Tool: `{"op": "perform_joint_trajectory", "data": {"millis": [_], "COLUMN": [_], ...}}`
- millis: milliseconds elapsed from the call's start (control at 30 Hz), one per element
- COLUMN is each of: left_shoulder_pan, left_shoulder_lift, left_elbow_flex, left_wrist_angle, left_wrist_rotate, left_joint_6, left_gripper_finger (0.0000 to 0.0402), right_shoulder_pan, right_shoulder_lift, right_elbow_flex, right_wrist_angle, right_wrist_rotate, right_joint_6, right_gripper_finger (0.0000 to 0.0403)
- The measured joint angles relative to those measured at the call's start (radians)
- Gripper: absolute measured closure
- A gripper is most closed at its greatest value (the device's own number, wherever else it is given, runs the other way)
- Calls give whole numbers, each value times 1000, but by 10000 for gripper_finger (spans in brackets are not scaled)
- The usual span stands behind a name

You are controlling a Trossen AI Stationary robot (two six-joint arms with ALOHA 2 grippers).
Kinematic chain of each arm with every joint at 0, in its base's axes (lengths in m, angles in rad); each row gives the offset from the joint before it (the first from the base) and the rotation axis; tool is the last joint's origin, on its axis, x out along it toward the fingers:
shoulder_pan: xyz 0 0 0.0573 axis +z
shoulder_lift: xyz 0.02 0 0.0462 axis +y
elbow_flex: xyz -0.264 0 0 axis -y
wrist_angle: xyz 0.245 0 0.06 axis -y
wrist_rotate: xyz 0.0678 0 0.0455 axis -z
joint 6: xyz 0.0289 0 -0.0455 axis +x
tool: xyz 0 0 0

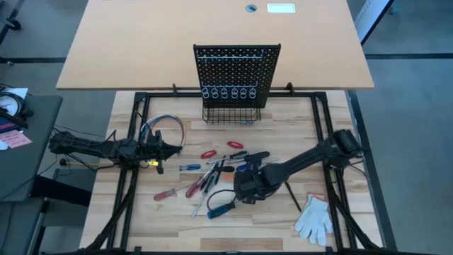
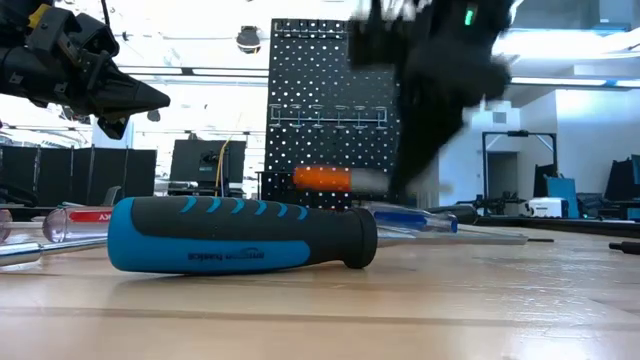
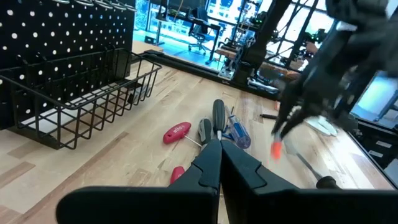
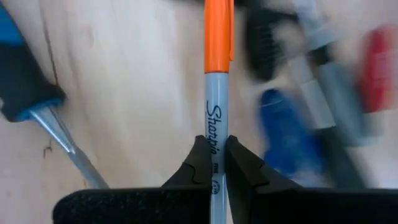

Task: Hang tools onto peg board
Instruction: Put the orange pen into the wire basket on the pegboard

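Tools [image 1: 212, 173] are lying scattered across the middle of the wooden tabletop [image 1: 283, 134], between the two arms and on the near side of the peg board [image 1: 237, 69]. They are forming a loose heap of red-handled, blue-handled and black-handled screwdrivers, with one large blue and black screwdriver [image 2: 240, 235] sitting nearest the low camera.

Peg board is standing upright at the far middle of the table, with a row of ring holders [image 1: 228, 93] and a black wire basket [image 1: 230, 113] at its base.

Right gripper [image 4: 213, 158] is hovering over the right part of the heap, its fingers pinching the grey barrel of an orange-capped Sharpie marker [image 4: 217, 81]. The marker is pointing forward out of the fingers, and in the low view its orange cap [image 2: 322, 179] is showing clear of the wood.

Left gripper [image 3: 219, 163] is waiting to the left of the heap, raised off the table, its fingers pressed together on nothing.

A looped bundle of coloured wires [image 1: 161, 125] is lying beside the left arm, on its far side. A white work glove [image 1: 315, 218] is resting at the near right of the table.
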Motion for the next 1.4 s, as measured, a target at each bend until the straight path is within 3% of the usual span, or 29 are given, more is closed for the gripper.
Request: {"op": "perform_joint_trajectory", "data": {"millis": [200, 300, 500, 700, 1200, 1400], "left_shoulder_pan": [0, 0, 0, 0, 0, 0], "left_shoulder_lift": [0, 0, 0, 0, 0, 0], "left_elbow_flex": [0, 0, 0, 0, 0, 0], "left_wrist_angle": [0, 0, 0, 0, 0, 0], "left_wrist_rotate": [-2, -2, -2, -3, -3, -3], "left_joint_6": [0, 2, 8, 7, 3, 1], "left_gripper_finger": [401, 401, 401, 401, 402, 401], "right_shoulder_pan": [-70, -167, -384, -479, -556, -573], "right_shoulder_lift": [-106, -123, -89, -51, -17, -19], "right_elbow_flex": [1, 2, 3, 3, 2, 4], "right_wrist_angle": [-45, -21, 139, 267, 370, 380], "right_wrist_rotate": [287, 350, 341, 279, 248, 229], "right_joint_6": [-184, -360, -646, -867, -970, -957], "right_gripper_finger": [384, 384, 383, 378, 321, 255]}}
